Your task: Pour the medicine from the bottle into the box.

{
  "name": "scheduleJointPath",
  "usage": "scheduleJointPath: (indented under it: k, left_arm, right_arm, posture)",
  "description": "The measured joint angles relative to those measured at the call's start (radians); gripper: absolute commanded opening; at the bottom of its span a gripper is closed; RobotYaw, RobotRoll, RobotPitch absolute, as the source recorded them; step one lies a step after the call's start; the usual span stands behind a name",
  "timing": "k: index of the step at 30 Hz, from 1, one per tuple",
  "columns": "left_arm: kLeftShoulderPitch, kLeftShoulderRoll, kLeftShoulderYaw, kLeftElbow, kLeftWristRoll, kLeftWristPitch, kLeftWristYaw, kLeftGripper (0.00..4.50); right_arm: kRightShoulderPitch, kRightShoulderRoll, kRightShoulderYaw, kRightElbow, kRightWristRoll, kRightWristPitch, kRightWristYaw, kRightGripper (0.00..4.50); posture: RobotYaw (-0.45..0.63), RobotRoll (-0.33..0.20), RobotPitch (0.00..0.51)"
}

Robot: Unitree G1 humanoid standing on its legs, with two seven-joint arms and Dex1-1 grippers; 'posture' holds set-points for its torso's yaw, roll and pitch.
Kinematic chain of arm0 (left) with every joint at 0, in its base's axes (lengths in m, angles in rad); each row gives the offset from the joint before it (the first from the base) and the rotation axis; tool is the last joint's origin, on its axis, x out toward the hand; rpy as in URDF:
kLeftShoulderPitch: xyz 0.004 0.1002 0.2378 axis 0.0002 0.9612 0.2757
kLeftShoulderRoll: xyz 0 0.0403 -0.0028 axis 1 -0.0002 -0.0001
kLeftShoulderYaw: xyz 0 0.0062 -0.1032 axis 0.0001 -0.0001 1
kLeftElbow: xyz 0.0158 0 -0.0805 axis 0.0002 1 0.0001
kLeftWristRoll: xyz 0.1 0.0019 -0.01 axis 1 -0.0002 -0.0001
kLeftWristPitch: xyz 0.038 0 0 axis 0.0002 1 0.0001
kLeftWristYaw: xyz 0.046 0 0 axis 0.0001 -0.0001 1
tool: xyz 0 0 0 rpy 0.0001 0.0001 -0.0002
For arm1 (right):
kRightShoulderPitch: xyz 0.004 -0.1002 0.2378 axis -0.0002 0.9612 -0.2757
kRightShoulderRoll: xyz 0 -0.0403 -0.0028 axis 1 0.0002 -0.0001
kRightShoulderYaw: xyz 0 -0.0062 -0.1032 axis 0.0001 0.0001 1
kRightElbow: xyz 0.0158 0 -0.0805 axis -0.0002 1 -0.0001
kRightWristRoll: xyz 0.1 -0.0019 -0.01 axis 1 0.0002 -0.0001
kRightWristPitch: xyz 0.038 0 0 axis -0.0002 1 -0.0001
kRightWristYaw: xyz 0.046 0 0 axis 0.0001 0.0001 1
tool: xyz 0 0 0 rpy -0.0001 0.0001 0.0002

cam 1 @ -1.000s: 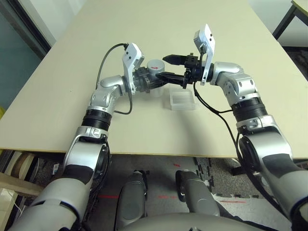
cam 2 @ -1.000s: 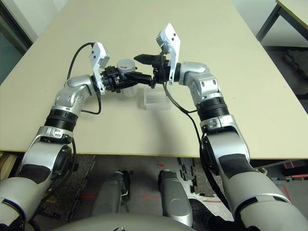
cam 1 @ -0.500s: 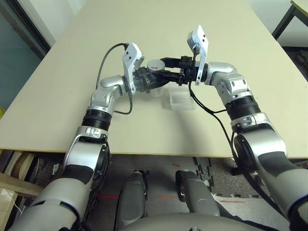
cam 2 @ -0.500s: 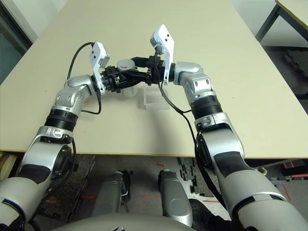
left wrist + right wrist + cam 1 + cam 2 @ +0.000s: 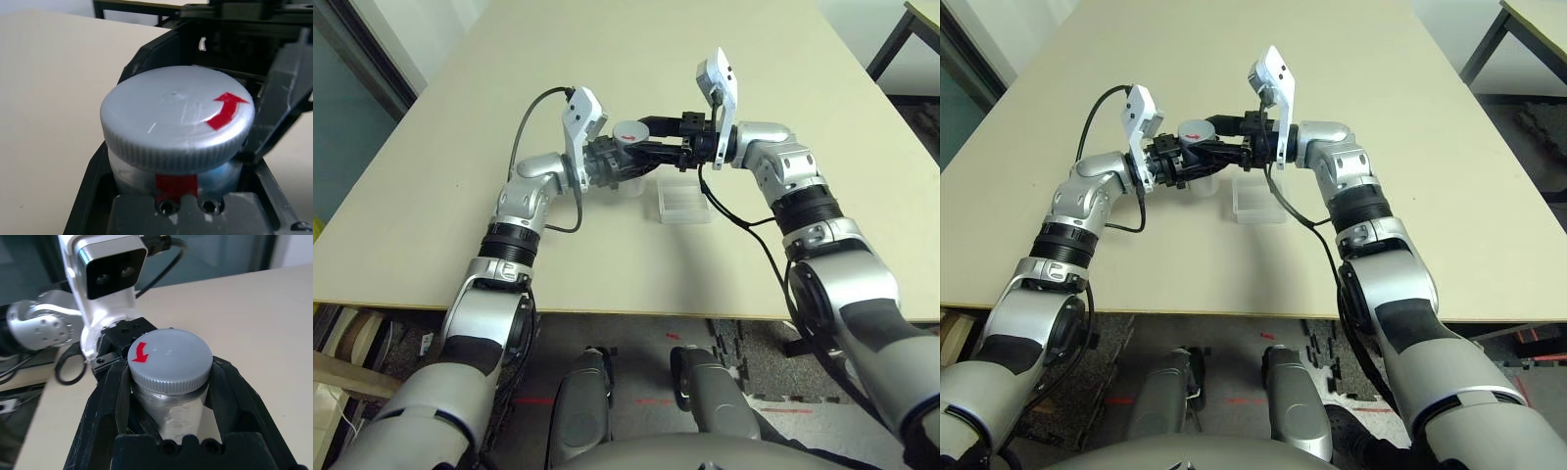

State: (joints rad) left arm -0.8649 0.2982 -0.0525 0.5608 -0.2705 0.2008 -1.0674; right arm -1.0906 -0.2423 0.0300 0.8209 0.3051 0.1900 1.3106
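Note:
The silver-grey bottle [image 5: 168, 406] is held above the table with my left gripper [image 5: 619, 164] shut on its body. A ribbed grey cap [image 5: 176, 115] with a red arrow sits on its mouth. My right gripper [image 5: 168, 366] reaches in from the right and is shut on that cap, one black finger [image 5: 105, 401] on each side. The clear square box [image 5: 683, 206] lies on the table just right of and nearer than the bottle, below my right gripper [image 5: 651, 147]. The medicine is hidden.
The bottle's clear lower part hangs above the beige table [image 5: 431, 196]. The table's near edge runs across below the arms. Another table's corner and dark leg [image 5: 891, 44] show at the far right.
My right gripper, open a second ago, has closed on the bottle's cap. The left arm and the bottle have stayed put.

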Motion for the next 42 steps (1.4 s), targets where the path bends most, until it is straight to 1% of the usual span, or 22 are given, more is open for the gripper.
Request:
scheduleJointPath:
  k: [5, 7, 9, 11, 14, 18, 26, 31, 42]
  left_arm:
    - [0.011, -0.001, -0.006, -0.037, -0.002, 0.015, -0.011, 2.63]
    - [0.014, -0.001, -0.006, -0.042, -0.002, 0.021, -0.011, 2.63]
    - [0.019, 0.002, -0.005, -0.045, -0.003, 0.025, -0.014, 2.63]
    - [0.025, 0.007, -0.005, -0.043, -0.002, 0.033, -0.013, 2.63]
    - [0.028, 0.012, -0.005, -0.043, -0.002, 0.037, -0.013, 2.63]
    - [0.028, 0.015, -0.005, -0.043, -0.002, 0.037, -0.012, 2.63]
    - [0.027, 0.012, -0.005, -0.034, -0.002, 0.033, -0.007, 2.63]
    - [0.015, 0.005, -0.005, -0.009, 0.001, 0.014, 0.007, 2.63]
    - [0.012, -0.012, -0.006, 0.005, 0.002, 0.002, 0.011, 2.63]
  right_arm:
    - [-0.031, -0.007, -0.012, 0.089, 0.002, -0.060, 0.079, 2.54]
    - [-0.045, -0.010, -0.015, 0.127, 0.001, -0.087, 0.092, 3.26]
    - [-0.065, -0.003, -0.029, 0.165, 0.002, -0.107, 0.118, 3.85]
    - [-0.094, 0.001, -0.045, 0.196, 0.001, -0.130, 0.108, 4.50]
    - [-0.128, -0.003, -0.054, 0.242, -0.013, -0.162, 0.077, 4.50]
    - [-0.129, -0.006, -0.065, 0.287, -0.030, -0.175, 0.059, 4.50]
    - [-0.129, -0.014, -0.079, 0.281, -0.031, -0.151, 0.117, 4.50]
    - [-0.128, -0.002, -0.079, 0.254, -0.031, -0.124, 0.134, 4.50]
    - [-0.113, 0.047, -0.077, 0.232, -0.060, -0.158, 0.065, 4.50]
  posture:
    - [-0.13, 0.000, 0.152]
    - [-0.12, 0.000, 0.153]
    - [-0.12, 0.000, 0.153]
    - [-0.12, 0.000, 0.152]
    - [-0.12, 0.000, 0.153]
    - [-0.12, 0.000, 0.153]
    - [-0.13, 0.000, 0.151]
    - [-0.14, 0.000, 0.149]
    - [-0.13, 0.000, 0.150]
